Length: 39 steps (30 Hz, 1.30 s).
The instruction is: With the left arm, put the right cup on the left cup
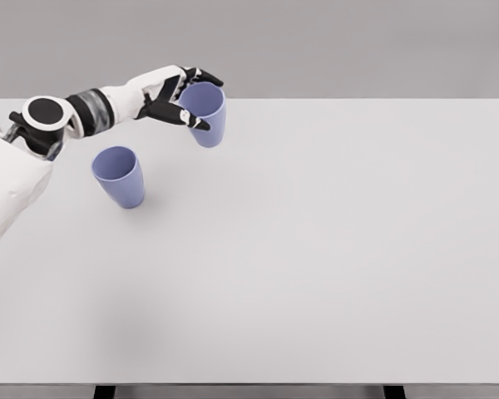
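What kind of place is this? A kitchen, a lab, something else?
Probably a bare simulated test bench, not a kitchen: a plain white table before an empty grey wall, with only two blue cups, one standing and one gripped by the left hand.

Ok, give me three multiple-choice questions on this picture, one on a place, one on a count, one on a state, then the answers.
1. Where does the free cup stand?
A. left part of the table
B. right edge
C. on the floor

2. How many cups show?
A. one
B. two
C. four

3. What is the left hand doing?
A. resting flat
B. pointing upward
C. gripping the held cup

Answers: 1 A, it stands upright at the left. 2 B, both are blue-violet. 3 C, fingers wrap that cup's rim and side.
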Available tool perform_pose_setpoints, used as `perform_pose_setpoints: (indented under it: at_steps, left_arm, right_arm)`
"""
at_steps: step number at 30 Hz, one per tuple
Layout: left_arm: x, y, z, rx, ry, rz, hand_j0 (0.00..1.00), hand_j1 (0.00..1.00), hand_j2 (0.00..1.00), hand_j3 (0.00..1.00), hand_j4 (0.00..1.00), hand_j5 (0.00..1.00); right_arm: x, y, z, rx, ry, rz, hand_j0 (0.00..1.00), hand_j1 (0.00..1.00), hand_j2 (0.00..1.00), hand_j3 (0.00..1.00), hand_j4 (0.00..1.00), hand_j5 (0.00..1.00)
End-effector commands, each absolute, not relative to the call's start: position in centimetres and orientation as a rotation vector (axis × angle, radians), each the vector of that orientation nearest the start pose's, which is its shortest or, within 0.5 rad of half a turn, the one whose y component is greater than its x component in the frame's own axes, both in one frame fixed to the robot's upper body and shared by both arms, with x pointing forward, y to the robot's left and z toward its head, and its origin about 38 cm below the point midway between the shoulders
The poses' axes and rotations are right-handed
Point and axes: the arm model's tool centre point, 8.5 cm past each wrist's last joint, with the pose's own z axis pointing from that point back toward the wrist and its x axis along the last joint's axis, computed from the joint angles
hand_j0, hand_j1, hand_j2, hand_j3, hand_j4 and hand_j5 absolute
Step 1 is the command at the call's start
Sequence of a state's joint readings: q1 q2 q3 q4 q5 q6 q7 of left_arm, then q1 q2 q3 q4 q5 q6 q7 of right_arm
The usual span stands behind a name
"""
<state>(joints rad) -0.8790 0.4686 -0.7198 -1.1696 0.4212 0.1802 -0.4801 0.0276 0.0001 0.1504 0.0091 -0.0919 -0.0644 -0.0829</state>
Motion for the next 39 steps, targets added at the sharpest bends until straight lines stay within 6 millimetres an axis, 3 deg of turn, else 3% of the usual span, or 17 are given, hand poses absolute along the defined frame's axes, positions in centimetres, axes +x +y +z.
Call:
perform_pose_setpoints:
  at_steps: [1, 30, 39]
  left_arm:
    - [52.7, 21.8, 23.2, -0.232, -1.372, -0.988, 0.71, 0.71, 0.71, 0.71, 0.71, 0.71]
    - [48.7, 23.6, 27.3, -0.251, -1.444, -1.086, 0.71, 0.71, 0.71, 0.71, 0.71, 0.71]
    - [47.2, 25.5, 28.8, -0.247, -1.447, -1.099, 0.71, 0.71, 0.71, 0.71, 0.71, 0.71]
  right_arm:
    - [-1.4, -27.9, -26.1, -0.168, -0.028, 0.058, 1.00, 1.00, 1.00, 1.00, 1.00, 1.00]
    - [-1.4, -27.9, -26.1, -0.168, -0.028, 0.058, 1.00, 1.00, 1.00, 1.00, 1.00, 1.00]
    - [-1.4, -27.9, -26.1, -0.168, -0.028, 0.058, 1.00, 1.00, 1.00, 1.00, 1.00, 1.00]
